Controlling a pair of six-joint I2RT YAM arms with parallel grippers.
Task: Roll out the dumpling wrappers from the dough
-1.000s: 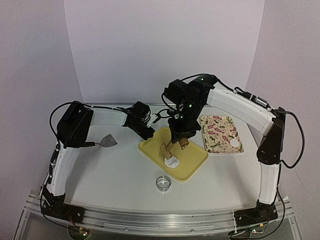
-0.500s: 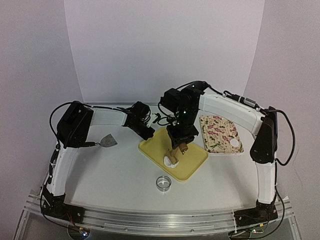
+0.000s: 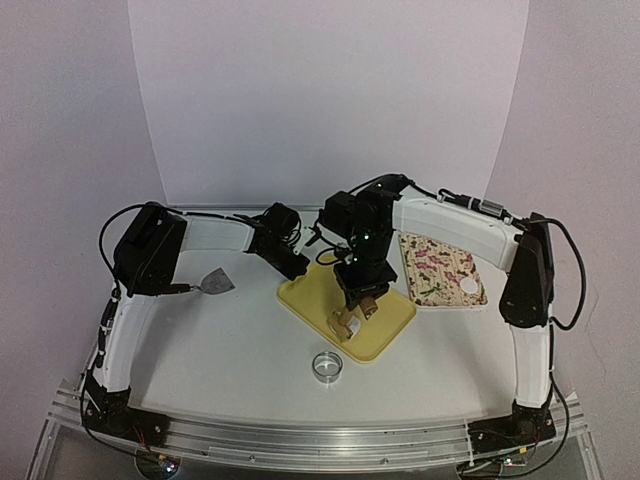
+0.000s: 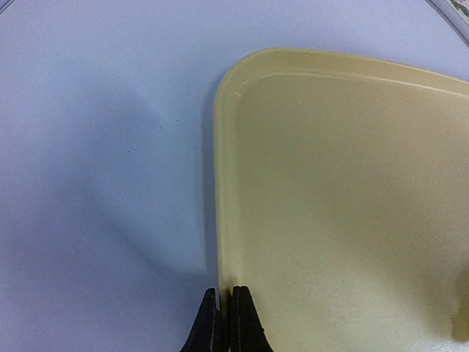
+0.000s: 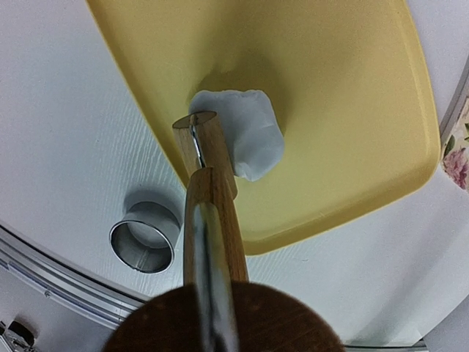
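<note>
Tool state: the right gripper (image 3: 360,296) is closed around the handle of the wooden roller (image 5: 207,147). The left gripper (image 4: 226,323) is pinched shut on the rim of the yellow tray (image 4: 330,183).

Work piece: the dough (image 5: 249,132) is a thick white lump under the roller's barrel and appears to touch it. Judged soft, light and tacky, so it is likely to cling to the wood. It should not be gripped directly but pressed through the roller.

One finished dumpling wrapper (image 3: 470,288) lies well apart from the roller on the patterned tray (image 3: 432,262). Judged thin and tear-prone.

The ring cutter (image 5: 144,236) stands just beside the handle, off the yellow tray.
</note>
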